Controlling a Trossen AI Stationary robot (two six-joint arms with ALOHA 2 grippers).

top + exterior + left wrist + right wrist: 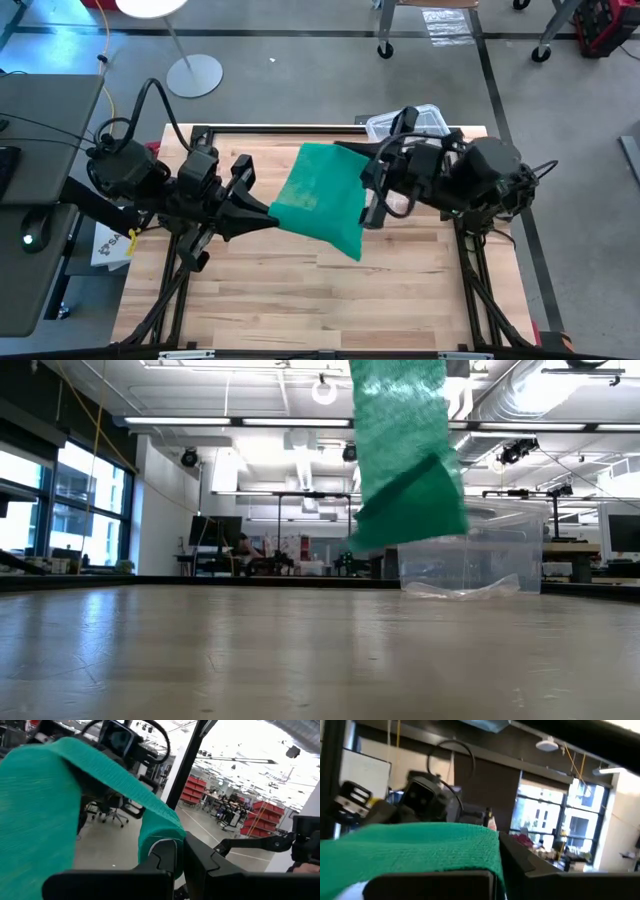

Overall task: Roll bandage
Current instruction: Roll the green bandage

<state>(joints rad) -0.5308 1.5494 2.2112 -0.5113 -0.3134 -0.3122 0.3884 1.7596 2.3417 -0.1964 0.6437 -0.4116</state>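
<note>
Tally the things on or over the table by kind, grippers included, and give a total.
Green bandage: 1, held up off the table between the two grippers
Clear plastic box: 1, at the table's far edge
Grippers: 2, left gripper and right gripper, each shut on an end of the bandage
Clear plastic wrapper: 1, crumpled on the table by the box
Total: 5

Grey concrete floor (300,70) across the top of the high view, crossed by dark tape lines. White round lamp base (194,75) at upper left. Tall windows (60,510) at left of the low view. Ceiling strip lights (240,422) overhead. Red shelving (197,792) mid-frame in the left wrist view.
</note>
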